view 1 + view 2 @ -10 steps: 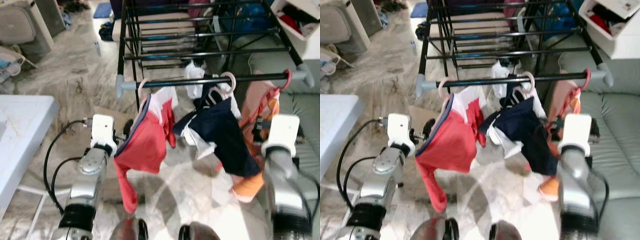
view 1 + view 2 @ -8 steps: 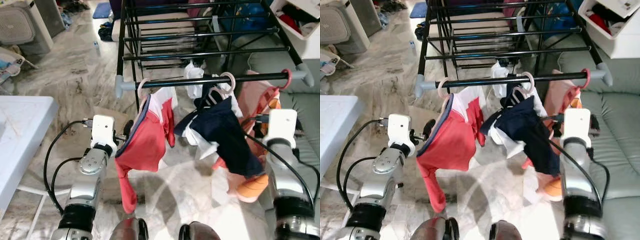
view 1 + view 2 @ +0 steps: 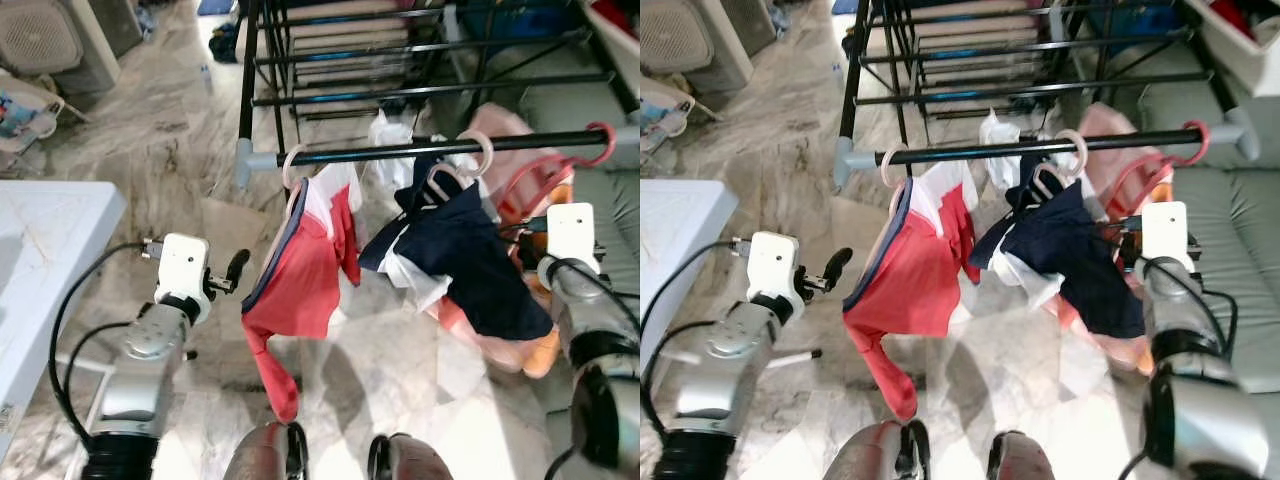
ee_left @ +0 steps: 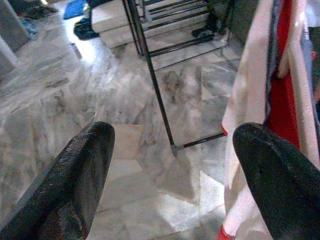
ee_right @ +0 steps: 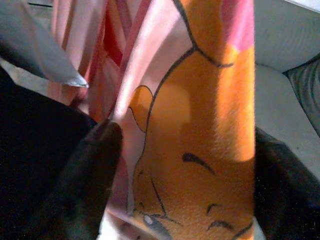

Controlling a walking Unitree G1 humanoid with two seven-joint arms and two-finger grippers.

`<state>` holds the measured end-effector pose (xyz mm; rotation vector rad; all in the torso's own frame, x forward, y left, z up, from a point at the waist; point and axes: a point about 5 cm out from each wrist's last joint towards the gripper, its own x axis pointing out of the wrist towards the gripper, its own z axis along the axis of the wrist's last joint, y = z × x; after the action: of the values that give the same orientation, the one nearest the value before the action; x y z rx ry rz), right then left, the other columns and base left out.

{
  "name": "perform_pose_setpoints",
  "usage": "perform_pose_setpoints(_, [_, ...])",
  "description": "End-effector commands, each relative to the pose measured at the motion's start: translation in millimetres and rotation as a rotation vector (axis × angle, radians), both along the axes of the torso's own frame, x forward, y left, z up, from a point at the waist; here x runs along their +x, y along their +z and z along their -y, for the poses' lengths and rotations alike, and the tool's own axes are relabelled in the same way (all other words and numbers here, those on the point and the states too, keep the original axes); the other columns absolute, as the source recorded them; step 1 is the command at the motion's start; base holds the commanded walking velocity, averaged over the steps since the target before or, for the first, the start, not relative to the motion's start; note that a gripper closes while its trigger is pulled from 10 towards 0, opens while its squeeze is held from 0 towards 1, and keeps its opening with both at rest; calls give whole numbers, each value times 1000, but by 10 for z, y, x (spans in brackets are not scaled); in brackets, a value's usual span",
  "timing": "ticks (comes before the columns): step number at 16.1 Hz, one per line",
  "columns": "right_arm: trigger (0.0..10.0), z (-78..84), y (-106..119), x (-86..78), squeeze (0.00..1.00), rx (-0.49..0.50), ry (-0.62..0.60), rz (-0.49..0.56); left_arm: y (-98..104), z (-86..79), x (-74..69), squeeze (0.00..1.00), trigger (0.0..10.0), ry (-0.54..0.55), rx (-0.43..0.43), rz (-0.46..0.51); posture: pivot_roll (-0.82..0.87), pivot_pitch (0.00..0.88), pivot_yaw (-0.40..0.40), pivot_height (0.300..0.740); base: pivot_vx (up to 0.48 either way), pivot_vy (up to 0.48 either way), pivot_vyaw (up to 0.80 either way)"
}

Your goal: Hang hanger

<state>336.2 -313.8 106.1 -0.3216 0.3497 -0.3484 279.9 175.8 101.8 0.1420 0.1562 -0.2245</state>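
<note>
On the front rail (image 3: 440, 148) of the black drying rack (image 3: 262, 90), three hangers carry clothes: a pale hanger (image 3: 291, 165) near the rail's left end holds a red and white shirt (image 3: 300, 275), a second pale hanger (image 3: 478, 156) in the middle holds a dark navy garment (image 3: 468, 265), and a pink hanger (image 3: 598, 140) at the right end holds a pink and orange cartoon-print garment (image 5: 200, 125). The rack stands on a marble floor (image 3: 170, 150), with a white worktop (image 3: 40, 240) at the left edge and a grey sofa (image 3: 1240, 240) on the right. The left gripper (image 4: 172, 175) is raised at the left of the red shirt, just beside it without touching, its jaws spread wide with nothing between them. The right gripper (image 5: 185, 180) is lifted to the right of the navy garment, pressed up against the cartoon-print cloth; its jaws stand apart with the orange fabric lying between them, and I cannot tell whether they pinch it.
</note>
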Motion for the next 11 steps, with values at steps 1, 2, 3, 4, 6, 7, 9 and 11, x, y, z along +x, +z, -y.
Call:
perform_pose_setpoints(1, [0, 35, 51, 19, 0, 25, -6, 13, -9, -16, -34, 0, 10000, -18, 9, -18, 111, 198, 96, 740, 0, 0, 0])
perform_pose_setpoints(2, [0, 48, 70, 29, 0, 35, -3, 15, -3, -16, -36, 0, 10000, -22, 10, -22, 104, 197, 95, 740, 0, 0, 0])
perform_pose_setpoints(3, [0, 51, 71, 30, 0, 39, -1, 16, -3, -5, -38, 0, 10000, -25, 9, -26, 101, 195, 91, 740, 0, 0, 0])
perform_pose_setpoints(4, [0, 55, 73, 30, 0, 45, 1, 19, -5, 20, -39, 0, 10000, -32, 5, -29, 99, 191, 87, 740, 0, 0, 0])
perform_pose_setpoints(6, [0, 51, 84, 38, 0, 66, 1, 36, -25, 65, -44, 0, 10000, -50, 4, -33, 91, 179, 79, 740, 0, 0, 0])
perform_pose_setpoints(7, [0, 49, 90, 43, 0, 68, -1, 42, -19, 66, -30, 0, 10000, -51, 5, -29, 87, 175, 76, 740, 0, 0, 0])
perform_pose_setpoints(9, [0, 33, 119, 61, 0, 88, -8, 84, -9, 97, 7, 0, 10000, -51, -1, -19, 81, 159, 74, 740, 0, 0, 0])
perform_pose_setpoints(11, [0, 17, 160, 85, 0, 89, -11, 117, -6, 121, 13, 0, 10000, -65, 1, -12, 83, 147, 79, 740, 0, 0, 0])
